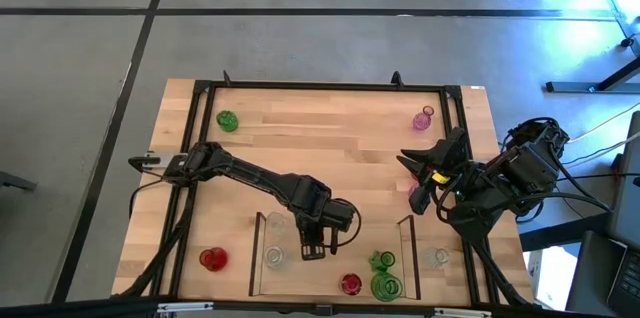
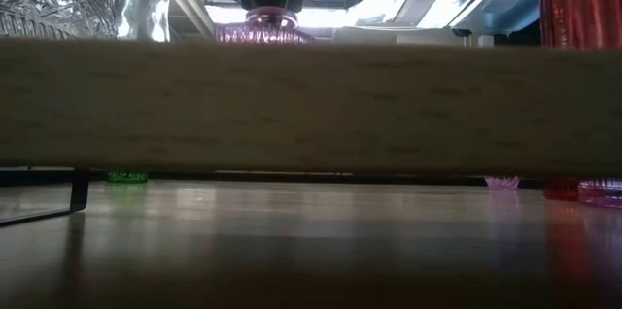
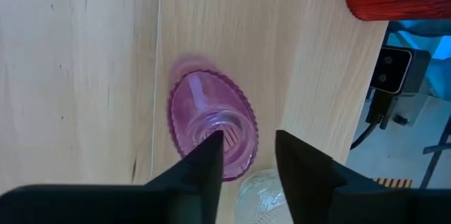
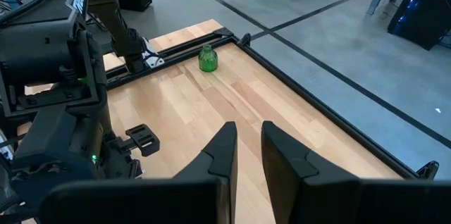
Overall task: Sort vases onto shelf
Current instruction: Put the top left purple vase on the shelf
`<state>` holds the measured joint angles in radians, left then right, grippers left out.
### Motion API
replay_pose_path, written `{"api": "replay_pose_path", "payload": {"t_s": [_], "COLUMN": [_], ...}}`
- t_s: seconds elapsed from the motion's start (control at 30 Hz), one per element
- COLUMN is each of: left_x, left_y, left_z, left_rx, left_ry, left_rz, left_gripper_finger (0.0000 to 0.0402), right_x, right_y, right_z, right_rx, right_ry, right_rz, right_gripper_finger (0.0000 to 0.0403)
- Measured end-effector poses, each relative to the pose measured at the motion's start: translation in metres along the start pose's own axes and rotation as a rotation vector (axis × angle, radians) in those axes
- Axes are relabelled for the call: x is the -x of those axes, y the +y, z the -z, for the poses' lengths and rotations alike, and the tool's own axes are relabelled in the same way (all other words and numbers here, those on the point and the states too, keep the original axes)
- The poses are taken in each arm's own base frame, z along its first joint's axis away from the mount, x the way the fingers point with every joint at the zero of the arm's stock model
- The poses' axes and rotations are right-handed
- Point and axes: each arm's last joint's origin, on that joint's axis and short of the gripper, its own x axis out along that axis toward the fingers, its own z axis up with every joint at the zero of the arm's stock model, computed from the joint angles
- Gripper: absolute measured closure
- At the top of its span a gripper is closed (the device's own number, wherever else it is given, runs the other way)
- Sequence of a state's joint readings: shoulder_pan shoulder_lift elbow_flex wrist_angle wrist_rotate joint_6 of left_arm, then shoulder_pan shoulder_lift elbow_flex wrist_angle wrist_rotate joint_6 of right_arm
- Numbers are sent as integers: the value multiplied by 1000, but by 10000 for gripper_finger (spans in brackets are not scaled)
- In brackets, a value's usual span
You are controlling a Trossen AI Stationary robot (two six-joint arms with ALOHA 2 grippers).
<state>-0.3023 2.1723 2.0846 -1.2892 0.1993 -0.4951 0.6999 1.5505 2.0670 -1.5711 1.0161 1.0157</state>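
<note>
My left gripper [image 1: 314, 249] is open and points down over the shelf [image 1: 258, 258]. In the left wrist view a pink ribbed vase [image 3: 211, 122] stands on the shelf's wood floor directly under the left gripper [image 3: 246, 146], its neck by one fingertip. A clear vase [image 3: 264, 194] stands close beside it. The low view shows the pink vase's top above the shelf board under the dark gripper. My right gripper [image 1: 422, 163] waits above the table's right part, open by a narrow gap [image 4: 249, 136] and holding nothing. My left gripper comes at the pink vase from above, pointing down. One fingertip [image 3: 211, 150] overlaps the vase's neck [image 3: 224, 120] and the other stands clear of it. I cannot tell whether the finger touches the vase.
Vases stand about: green [image 1: 228, 120] and pink [image 1: 424, 118] near the far edge, red [image 1: 212, 258] left of the shelf, clear [image 1: 275, 255] beside my left gripper, red [image 1: 350, 284] and green [image 1: 384, 284] near the front, clear [image 1: 440, 256] right of the shelf.
</note>
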Motion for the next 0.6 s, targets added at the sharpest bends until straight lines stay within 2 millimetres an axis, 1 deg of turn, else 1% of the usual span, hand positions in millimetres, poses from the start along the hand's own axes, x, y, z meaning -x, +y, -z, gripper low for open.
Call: {"api": "replay_pose_path", "payload": {"t_s": [0.1, 0.2, 0.43, 0.6], "left_x": [0, 0, 2, 16], "left_y": [0, 1, 2, -1], "left_z": [0, 1, 5, 2], "left_rx": [0, 4, 30, 24], "left_ry": [3, 14, 40, -16], "left_rz": [0, -6, -15, 13], "left_gripper_finger": [258, 249, 247, 246], "right_x": [0, 0, 0, 0], "right_y": [0, 0, 0, 0], "right_z": [0, 0, 0, 0], "right_rx": [0, 0, 0, 0], "right_ry": [0, 0, 0, 0], "right_rz": [0, 0, 0, 0], "right_gripper_finger": [352, 352, 352, 352]}}
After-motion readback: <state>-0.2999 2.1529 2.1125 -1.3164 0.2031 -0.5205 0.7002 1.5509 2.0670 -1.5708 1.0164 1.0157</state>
